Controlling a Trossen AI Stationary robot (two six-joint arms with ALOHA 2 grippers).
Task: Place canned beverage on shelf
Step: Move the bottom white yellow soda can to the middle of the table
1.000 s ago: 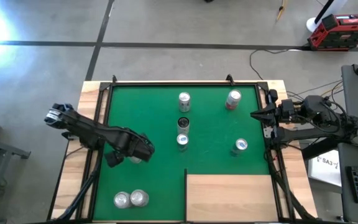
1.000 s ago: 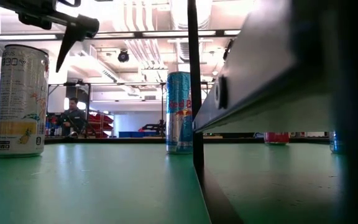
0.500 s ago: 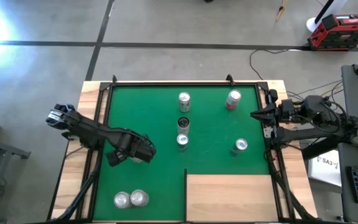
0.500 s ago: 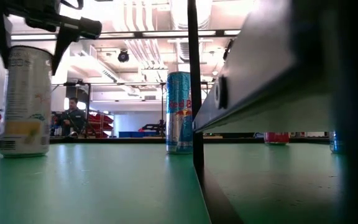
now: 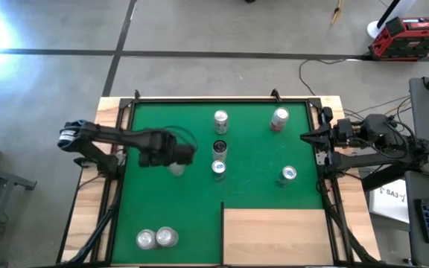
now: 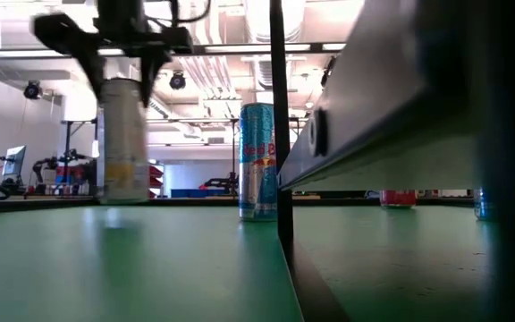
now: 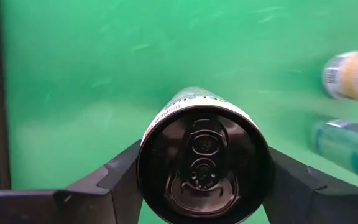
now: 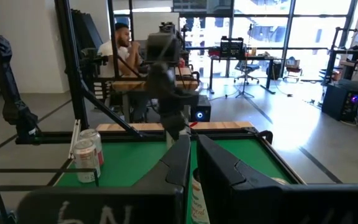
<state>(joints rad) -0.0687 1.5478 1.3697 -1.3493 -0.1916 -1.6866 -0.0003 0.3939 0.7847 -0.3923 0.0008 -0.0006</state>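
My left gripper (image 5: 176, 159) is over the left middle of the green mat (image 5: 259, 192), shut on a tall slim pale can (image 6: 123, 143) with a dark top (image 7: 204, 163). The low view shows the can upright, and its base seems just clear of the mat. The shelf (image 5: 274, 235), a pale plywood panel, is at the table's near right corner and nothing stands on it. My right gripper (image 5: 304, 136) waits shut at the table's right edge, holding nothing. My left gripper pinches the can between its two fingers (image 7: 120, 180), one on each side of the upper wall (image 7: 146, 163) just below the rim. The fingers come from above, pointing down. The can hangs upright below them, and its base seems just off the mat.
Several other cans stand on the mat: one at the far middle (image 5: 221, 119) (image 5: 279, 117), one at the far right, two at the centre (image 5: 220, 147) (image 5: 219, 169), one at the right (image 5: 288, 174), and a pair at the near left (image 5: 156, 237). A black rail frame (image 5: 199, 99) rims the mat.
My left gripper has come down over the pale can's top, taken hold of it, and swung toward the table's far edge and to the right. The can has gone with it, still upright, and now stands closer to the centre cans.
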